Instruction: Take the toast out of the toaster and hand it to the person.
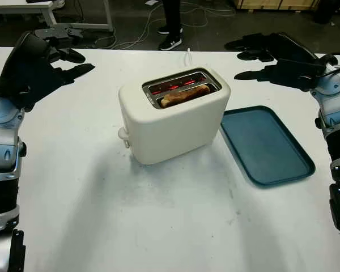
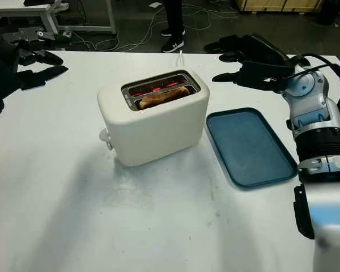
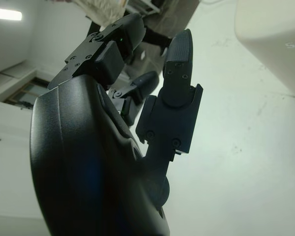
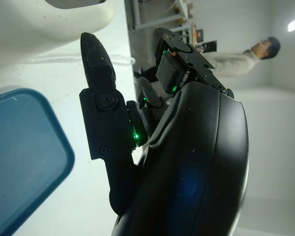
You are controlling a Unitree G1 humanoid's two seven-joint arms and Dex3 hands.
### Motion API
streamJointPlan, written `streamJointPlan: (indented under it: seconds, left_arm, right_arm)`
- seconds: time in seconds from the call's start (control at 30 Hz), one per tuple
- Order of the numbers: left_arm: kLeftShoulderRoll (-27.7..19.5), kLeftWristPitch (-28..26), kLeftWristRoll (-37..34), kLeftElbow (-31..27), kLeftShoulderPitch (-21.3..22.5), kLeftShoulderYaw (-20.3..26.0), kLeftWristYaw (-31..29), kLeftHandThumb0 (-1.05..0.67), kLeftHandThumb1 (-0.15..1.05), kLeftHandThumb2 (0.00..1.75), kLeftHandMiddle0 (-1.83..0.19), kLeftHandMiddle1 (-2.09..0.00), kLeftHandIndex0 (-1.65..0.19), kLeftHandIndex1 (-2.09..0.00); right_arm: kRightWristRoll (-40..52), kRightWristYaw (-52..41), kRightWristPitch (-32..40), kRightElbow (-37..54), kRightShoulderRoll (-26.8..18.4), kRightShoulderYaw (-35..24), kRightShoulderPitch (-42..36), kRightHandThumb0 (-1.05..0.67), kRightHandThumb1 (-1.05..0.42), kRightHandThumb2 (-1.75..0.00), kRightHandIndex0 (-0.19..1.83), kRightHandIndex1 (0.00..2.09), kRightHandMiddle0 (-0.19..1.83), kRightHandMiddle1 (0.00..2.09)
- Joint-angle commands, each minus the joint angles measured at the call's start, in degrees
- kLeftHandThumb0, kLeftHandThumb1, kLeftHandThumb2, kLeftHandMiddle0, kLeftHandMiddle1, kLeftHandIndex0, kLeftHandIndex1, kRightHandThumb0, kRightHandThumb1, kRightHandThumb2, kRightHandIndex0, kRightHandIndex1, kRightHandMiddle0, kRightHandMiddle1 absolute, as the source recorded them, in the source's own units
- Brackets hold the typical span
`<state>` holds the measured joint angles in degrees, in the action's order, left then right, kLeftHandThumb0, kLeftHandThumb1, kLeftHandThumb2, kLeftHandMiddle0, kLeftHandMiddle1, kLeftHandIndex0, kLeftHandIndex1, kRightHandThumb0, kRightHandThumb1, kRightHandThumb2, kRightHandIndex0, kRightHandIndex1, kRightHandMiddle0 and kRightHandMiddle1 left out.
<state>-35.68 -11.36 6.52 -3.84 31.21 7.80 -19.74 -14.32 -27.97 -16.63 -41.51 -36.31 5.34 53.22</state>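
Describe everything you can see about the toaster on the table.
The toaster is a cream-white, smooth, rounded box that looks like plastic, standing upright near the middle of the white table, turned at an angle. It has two long slots on top, ringed in dark metal, with heating elements glowing red inside. A browned slice of toast sits in the nearer slot, its top edge showing. A small knob sticks out low on its left end. A blue tray lies just to its right. No hand touches it.

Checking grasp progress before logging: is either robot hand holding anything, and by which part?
Nothing is held. The left robot hand and right robot hand are open above the table; the toast sits in the toaster.
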Motion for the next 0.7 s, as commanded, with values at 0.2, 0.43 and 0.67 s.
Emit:
streamJointPlan:
  seconds: [0.2,0.43,0.67]
  left_arm:
    - [-0.35,-0.56,-0.25,-0.31,-0.02,0.16,-0.16,-0.43,0.92,0.13,-0.39,-0.91,-0.56,-0.39]
    - [-0.15,-1.07,-0.26,-0.68,0.08,0.00,-0.12,-0.42,0.92,0.14,-0.39,-0.91,-0.56,-0.40]
    - [0.20,-0.69,-0.62,-0.49,-0.29,0.20,0.10,-0.42,0.92,0.14,-0.39,-0.92,-0.55,-0.40]
  right_arm:
    - [0.84,-0.89,0.46,1.05,-0.10,-0.38,0.28,-0.49,-0.92,-0.01,0.57,0.00,0.54,0.00]
    - [-0.09,-0.93,1.08,1.60,-0.13,0.19,0.20,-0.49,-0.92,-0.01,0.58,0.00,0.54,0.00]
    - [-0.17,-0.78,0.77,1.40,-0.04,0.26,0.01,-0.47,-0.92,-0.01,0.58,0.01,0.54,0.00]
